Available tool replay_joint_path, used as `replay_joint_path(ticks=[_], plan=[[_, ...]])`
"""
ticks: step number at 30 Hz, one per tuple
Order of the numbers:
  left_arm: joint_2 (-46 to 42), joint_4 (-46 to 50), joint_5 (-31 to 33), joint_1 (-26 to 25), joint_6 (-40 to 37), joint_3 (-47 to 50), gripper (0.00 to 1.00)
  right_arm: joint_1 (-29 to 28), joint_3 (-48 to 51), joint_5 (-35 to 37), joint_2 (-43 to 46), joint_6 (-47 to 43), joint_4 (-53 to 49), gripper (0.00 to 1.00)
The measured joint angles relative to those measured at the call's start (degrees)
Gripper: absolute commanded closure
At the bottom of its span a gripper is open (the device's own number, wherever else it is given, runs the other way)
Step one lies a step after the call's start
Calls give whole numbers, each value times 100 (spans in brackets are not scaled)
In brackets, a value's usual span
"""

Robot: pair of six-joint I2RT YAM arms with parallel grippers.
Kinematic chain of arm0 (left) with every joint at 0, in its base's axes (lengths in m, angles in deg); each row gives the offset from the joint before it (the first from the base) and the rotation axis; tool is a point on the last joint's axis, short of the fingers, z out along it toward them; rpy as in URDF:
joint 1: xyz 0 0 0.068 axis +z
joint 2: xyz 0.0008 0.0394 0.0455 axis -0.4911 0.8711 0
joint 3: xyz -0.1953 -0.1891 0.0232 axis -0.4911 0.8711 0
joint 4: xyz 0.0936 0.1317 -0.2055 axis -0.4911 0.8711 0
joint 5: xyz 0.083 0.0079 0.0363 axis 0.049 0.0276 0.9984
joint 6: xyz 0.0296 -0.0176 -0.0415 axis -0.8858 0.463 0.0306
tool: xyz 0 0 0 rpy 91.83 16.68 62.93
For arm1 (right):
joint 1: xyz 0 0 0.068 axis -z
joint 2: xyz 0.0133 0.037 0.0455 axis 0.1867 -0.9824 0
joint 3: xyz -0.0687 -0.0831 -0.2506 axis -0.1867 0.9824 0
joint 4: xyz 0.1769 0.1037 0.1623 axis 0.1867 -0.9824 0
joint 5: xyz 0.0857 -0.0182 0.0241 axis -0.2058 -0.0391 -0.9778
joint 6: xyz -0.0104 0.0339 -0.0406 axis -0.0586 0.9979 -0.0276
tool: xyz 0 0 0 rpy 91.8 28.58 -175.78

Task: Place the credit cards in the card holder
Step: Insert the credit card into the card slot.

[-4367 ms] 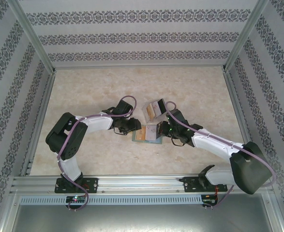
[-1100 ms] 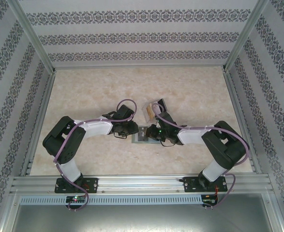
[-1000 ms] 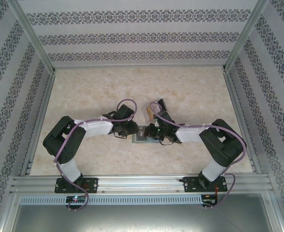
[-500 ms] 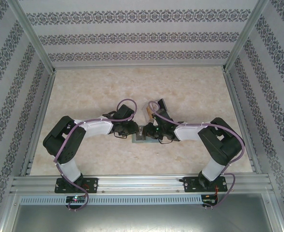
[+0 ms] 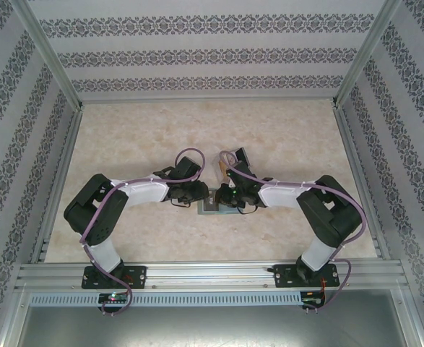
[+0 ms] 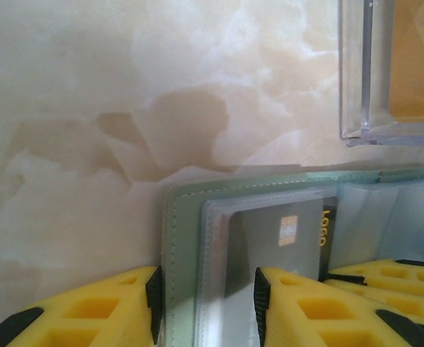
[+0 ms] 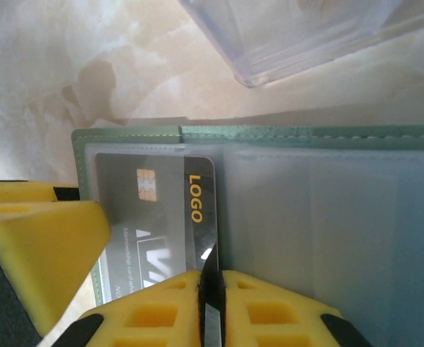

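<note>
At the middle of the table (image 5: 139, 137), seen from above, the left gripper (image 5: 199, 195) and the right gripper (image 5: 222, 196) meet tip to tip over the card holder (image 5: 212, 207), which lies flat on the marble top. From this height I cannot tell how either pair of jaws stands. Just beyond them sits a clear box (image 5: 230, 160), set at an angle to the table edges, with something orange-yellow showing through its wall. From the left wrist, the card holder (image 6: 170, 246) lies open, its stitched grey-green border around a clear sleeve, and inside that sleeve is a black credit card (image 6: 277, 242) with a gold chip and yellow lettering. The left gripper (image 6: 208, 289) has its yellow fingers well parted, one at the holder's outer edge and the other lying over the sleeve and card, with nothing clamped between them. A finger (image 6: 392, 278) of the right gripper shows at the lower right, over the holder. The clear box (image 6: 356, 87) stands at the upper right, close to the holder but apart from it, with an orange-yellow card (image 6: 417, 58) inside. From the right wrist, the black credit card (image 7: 161, 217), marked LOGO, sits under the sleeve on the left leaf of the card holder (image 7: 125, 135), while cloudy clear sleeves (image 7: 327, 217) cover the right leaf. The right gripper (image 7: 212, 289) is drawn almost closed, with only a thin slit between its jaws, and the card's right edge runs into that slit, so it appears to pinch the card. A finger (image 7: 38, 246) of the left gripper lies over the holder's left side, and a corner of the clear box (image 7: 298, 36) shows beyond the holder.
</note>
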Motion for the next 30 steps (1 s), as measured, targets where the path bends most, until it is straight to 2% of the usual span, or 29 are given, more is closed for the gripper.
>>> replay_joint_path(ticks=[7, 14, 22, 30], plan=[[-2, -42, -17, 0, 13, 22, 60, -33, -94, -116, -90, -28, 7, 89], [-17, -44, 7, 0, 68, 26, 57, -33, -166, -173, -96, -155, -72, 81], [-76, -39, 131, -61, 85, 48, 57, 22, -83, 306, 695, -308, -472, 78], [-76, -42, 138, -70, 83, 48, 56, 210, 52, 748, 649, -348, -1082, 77]])
